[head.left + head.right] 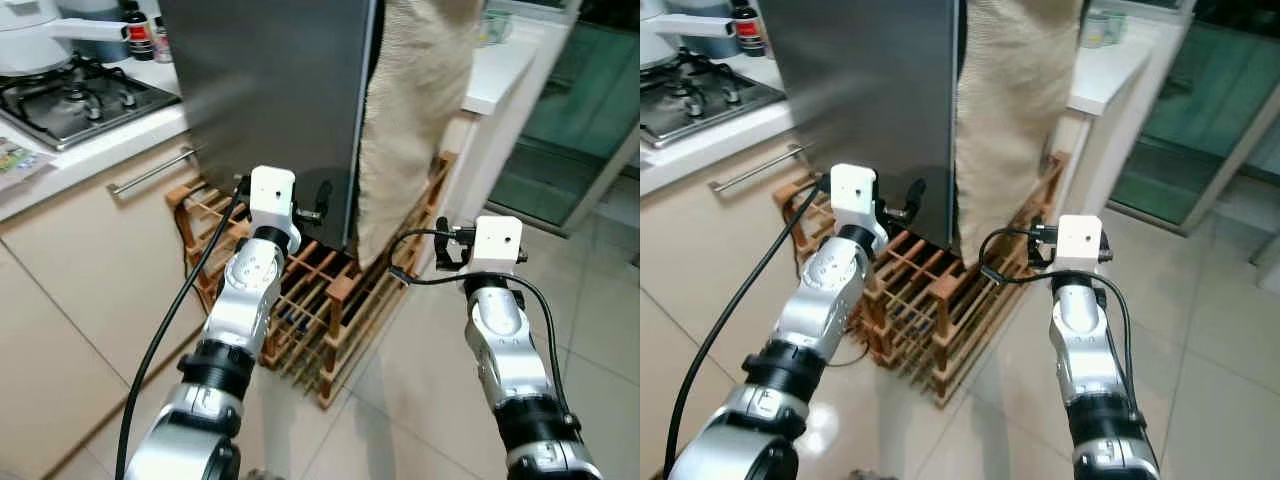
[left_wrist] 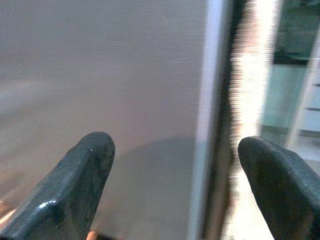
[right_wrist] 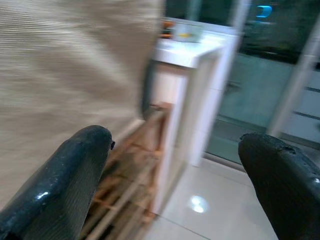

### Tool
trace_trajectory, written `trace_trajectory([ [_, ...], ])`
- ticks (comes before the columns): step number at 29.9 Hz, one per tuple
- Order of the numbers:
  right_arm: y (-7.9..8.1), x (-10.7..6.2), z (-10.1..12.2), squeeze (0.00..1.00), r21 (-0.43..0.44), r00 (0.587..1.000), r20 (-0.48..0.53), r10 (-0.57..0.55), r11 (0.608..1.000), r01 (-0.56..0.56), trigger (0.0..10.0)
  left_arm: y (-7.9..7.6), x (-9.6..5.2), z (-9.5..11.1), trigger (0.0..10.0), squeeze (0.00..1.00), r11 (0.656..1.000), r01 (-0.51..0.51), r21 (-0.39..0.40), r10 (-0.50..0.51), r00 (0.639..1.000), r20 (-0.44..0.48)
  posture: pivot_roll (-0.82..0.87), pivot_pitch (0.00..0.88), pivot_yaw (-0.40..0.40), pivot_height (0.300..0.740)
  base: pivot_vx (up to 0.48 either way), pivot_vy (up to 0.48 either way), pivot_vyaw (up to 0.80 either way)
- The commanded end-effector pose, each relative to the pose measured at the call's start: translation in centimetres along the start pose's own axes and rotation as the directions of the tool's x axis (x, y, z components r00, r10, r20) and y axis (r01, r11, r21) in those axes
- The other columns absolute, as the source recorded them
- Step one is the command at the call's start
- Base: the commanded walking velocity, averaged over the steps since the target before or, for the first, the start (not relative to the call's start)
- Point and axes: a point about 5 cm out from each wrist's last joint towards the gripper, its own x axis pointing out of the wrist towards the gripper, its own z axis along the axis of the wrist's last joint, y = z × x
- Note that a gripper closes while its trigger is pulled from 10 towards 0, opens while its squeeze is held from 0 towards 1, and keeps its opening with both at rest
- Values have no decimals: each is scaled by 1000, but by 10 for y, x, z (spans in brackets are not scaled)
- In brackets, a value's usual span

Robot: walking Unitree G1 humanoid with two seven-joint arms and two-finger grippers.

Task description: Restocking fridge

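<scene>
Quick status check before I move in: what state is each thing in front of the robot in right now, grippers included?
Fridge door: shut, steel front facing the robot.
Beige towel: hanging down beside the door's edge.
Wooden rack: standing on the floor under the fridge.
Left gripper: open, empty, pointed at the door.
Right gripper: open, empty, near the towel.
Gas hob: no flame visible.

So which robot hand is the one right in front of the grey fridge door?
The left gripper. It faces the grey fridge door, fingers apart. The right gripper points past the hanging beige cloth instead.
</scene>
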Motion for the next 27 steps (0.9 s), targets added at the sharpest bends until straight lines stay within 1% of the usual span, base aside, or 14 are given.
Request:
trace_trajectory([
  [1, -6, 1, -1, 0, -6, 1000, -7, -23, 1000, 23, 10000, -5, 4, 4, 10000, 0, 1000, 24, 11, -24, 1000, -6, -159, 0, 23, 740, 0, 0, -744],
  [2, -6, 1, -1, 0, -6, 1000, -7, -23, 1000, 23, 10000, -5, 4, 4, 10000, 0, 1000, 24, 11, -24, 1000, -6, -159, 0, 23, 740, 0, 0, -744],
  [4, -6, -1, -2, 0, -5, 1000, -3, -18, 1000, 18, 10000, 2, 5, 4, 10000, 0, 999, -39, -3, 39, 999, -7, -157, 0, 22, 740, 0, 0, 0],
  [5, -6, -1, -2, 0, -5, 1000, -3, -18, 1000, 18, 10000, 2, 5, 4, 10000, 0, 999, -39, -3, 39, 999, -7, -157, 0, 22, 740, 0, 0, 0],
  [6, -6, -2, -2, 0, -4, 1000, -3, -15, 1000, 15, 10000, 5, 5, 4, 10000, 0, 998, -66, -5, 66, 998, -6, -157, 0, 22, 740, 0, 0, 0],
  [7, -4, -2, -3, 0, -3, 1000, -5, -11, 1000, 11, 10000, 11, 6, 6, 10000, 0, 992, -128, -8, 128, 992, -3, -155, 0, 20, 740, 0, 0, 0],
  [8, -4, -2, -3, 0, -3, 1000, -5, -11, 1000, 11, 10000, 11, 6, 6, 10000, 0, 992, -128, -8, 128, 992, -3, -155, 0, 20, 740, 0, 0, 0],
  [9, -3, -3, -3, 0, -1, 1000, -6, -9, 1000, 9, 10000, 15, 7, 8, 10000, 0, 987, -162, -5, 162, 987, -3, -155, 0, 21, 740, 0, 0, 0],
  [19, -3, -5, -4, 0, 0, 1000, -10, -3, 1000, 3, 10000, 21, 8, 15, 10000, 0, 979, -204, 0, 204, 979, 26, -161, 0, 22, 740, 0, 0, 0],
  [20, -4, -7, -6, 0, -2, 1000, -16, -5, 1000, 5, 10000, 27, 6, 15, 10000, 0, 970, -243, 9, 243, 969, 33, -162, 0, 19, 740, 0, 0, 0],
  [21, -4, -7, -6, 0, -2, 1000, -16, -5, 1000, 5, 10000, 27, 6, 15, 10000, 0, 970, -243, 9, 243, 969, 33, -162, 0, 19, 740, 0, 0, 0],
  [22, -4, -8, -7, 0, -4, 1000, -19, -5, 1000, 5, 10000, 34, 4, 15, 10000, 0, 956, -291, 22, 290, 956, 37, -162, 0, 19, 740, 0, 0, 0],
  [24, -4, -8, -7, 0, -5, 1000, -20, -3, 1000, 3, 10000, 40, 2, 14, 10000, 0, 942, -334, 30, 333, 942, 37, -161, 0, 19, 740, 0, 0, 0],
  [27, -4, -8, -7, 0, -4, 1000, -23, -1, 1000, 1, 10000, 47, 1, 16, 10000, 0, 930, -367, 21, 365, 930, 43, -160, 0, 19, 740, 0, 0, 0],
])
